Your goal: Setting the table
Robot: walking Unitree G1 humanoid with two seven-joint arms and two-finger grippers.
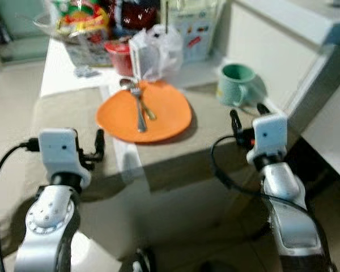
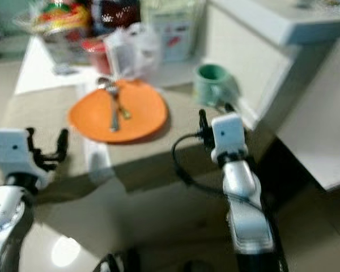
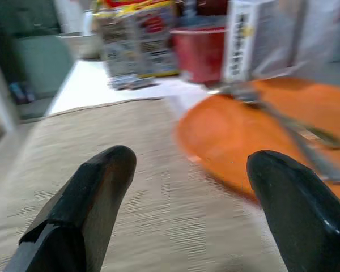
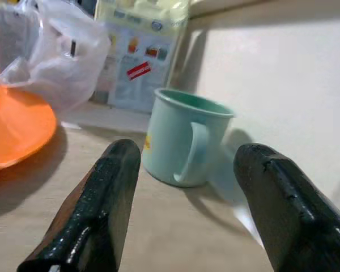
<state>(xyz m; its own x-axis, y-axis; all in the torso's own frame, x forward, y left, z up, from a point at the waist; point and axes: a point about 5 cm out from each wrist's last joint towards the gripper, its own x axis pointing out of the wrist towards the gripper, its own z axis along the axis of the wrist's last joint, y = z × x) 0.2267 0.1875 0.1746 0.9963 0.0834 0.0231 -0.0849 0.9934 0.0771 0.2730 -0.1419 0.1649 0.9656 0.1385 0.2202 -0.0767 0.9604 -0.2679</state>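
home dining area | table (image 1: 62, 107) | plate (image 1: 170, 116) | mug (image 1: 235, 84) | groceries (image 1: 82, 22)

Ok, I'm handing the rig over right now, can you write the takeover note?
Left hand: open, empty, low over the beige placemat, aimed at the round orange plate.
Right hand: open, empty, facing the mint green mug, not touching it.
Done: plate on the table with a metal spoon and fork lying on it; mug upright to the plate's right, handle toward the robot.
Left, my guess: lay the cutlery beside the plate and position the mug. Packets and a plastic bag crowd the far edge.
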